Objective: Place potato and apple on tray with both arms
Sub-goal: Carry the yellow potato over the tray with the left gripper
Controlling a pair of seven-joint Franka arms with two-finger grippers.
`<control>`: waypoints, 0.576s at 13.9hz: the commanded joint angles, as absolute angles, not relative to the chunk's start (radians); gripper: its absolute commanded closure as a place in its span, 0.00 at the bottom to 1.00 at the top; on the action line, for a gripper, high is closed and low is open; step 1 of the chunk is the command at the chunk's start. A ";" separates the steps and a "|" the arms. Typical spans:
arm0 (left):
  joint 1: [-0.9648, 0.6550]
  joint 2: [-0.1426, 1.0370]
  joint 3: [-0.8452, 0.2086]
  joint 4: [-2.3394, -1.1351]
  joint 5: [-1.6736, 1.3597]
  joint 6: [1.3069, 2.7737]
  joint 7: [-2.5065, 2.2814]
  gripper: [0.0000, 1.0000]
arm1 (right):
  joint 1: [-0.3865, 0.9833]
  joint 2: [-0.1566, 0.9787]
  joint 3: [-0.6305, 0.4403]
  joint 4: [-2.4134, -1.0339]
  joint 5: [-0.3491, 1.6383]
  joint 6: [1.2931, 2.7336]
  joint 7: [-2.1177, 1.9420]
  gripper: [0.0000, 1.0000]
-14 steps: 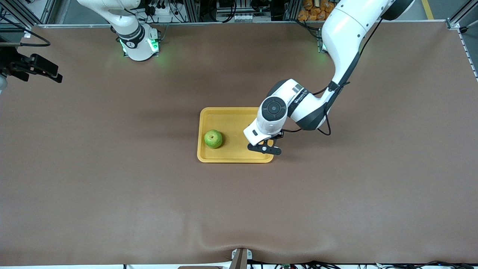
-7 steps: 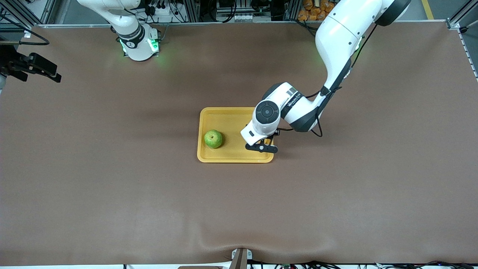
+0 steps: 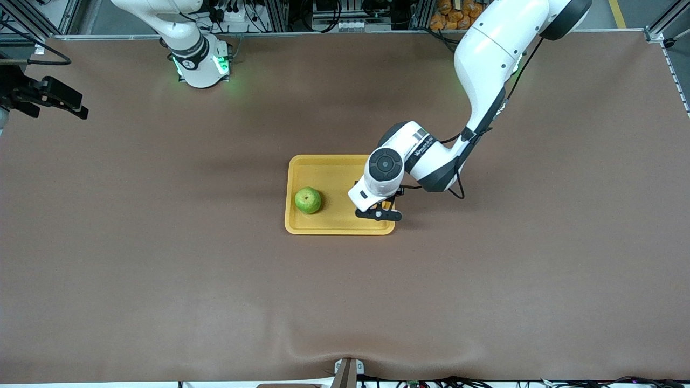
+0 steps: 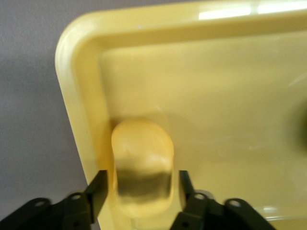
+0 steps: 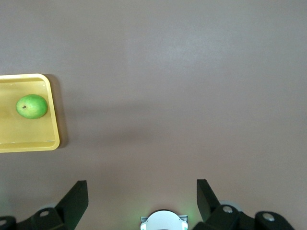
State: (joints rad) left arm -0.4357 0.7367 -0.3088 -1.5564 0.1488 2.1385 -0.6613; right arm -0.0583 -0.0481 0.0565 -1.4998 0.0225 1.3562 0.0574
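Main risk now is the small oblong yellow-orange potato (image 4: pixel 142 158) rolling or getting dragged when the left gripper (image 4: pixel 141 175) lifts off. In the left wrist view its black fingers (image 4: pixel 98 187) stand apart on either side of the potato with a thin gap each side, so the grip looks let go, but one pad catching the skin on the way up could tip it over the low rim, which is just beside it. The shallow rectangular yellow plastic tray (image 3: pixel 334 158) sits mid-table. Seen from the front cam, the potato lies on the tray floor at approx 4 o'clock, tight to the rim at the left arm's end and mostly hidden under the gripper (image 3: pixel 377 214). The small round bright-green apple (image 3: pixel 308 200) rests at approx 8 o'clock on the same floor, toward the right arm's end, well apart from the potato and right beside the rim. A 2nd risk is a sideways pull-out nudging the light tray itself & setting the apple rolling; a straight-up retreat looks safer, imo. Both items appear to be in the tray, so the task looks near done. The right gripper (image 5: pixel 141 182) waits w/ fingers wide apart and nothing between them, over bare brown table near the right arm's end
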 commanded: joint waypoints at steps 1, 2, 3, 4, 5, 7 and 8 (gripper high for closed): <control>-0.443 0.736 -0.302 -1.500 0.172 2.118 -0.689 0.00 | -0.077 -0.066 0.067 -1.514 0.012 1.359 0.043 0.00; -0.434 0.720 -0.302 -1.491 0.172 2.115 -0.687 0.00 | -0.077 -0.066 0.067 -1.514 0.012 1.358 0.046 0.00; -0.420 0.697 -0.301 -1.493 0.173 2.111 -0.684 0.00 | -0.077 -0.066 0.067 -1.514 0.012 1.358 0.046 0.00; -0.393 0.672 -0.302 -1.490 0.175 2.085 -0.681 0.00 | -0.078 -0.066 0.067 -1.514 0.012 1.358 0.046 0.00; -0.370 0.643 -0.304 -1.489 0.175 2.059 -0.680 0.00 | -0.078 -0.066 0.067 -1.514 0.012 1.358 0.046 0.00; -0.330 0.568 -0.304 -1.491 0.175 1.978 -0.678 0.00 | -0.084 -0.066 0.067 -1.514 0.012 1.356 0.046 0.00; -0.302 0.527 -0.304 -1.491 0.173 1.936 -0.677 0.00 | -0.089 -0.064 0.067 -1.514 0.014 1.355 0.046 0.00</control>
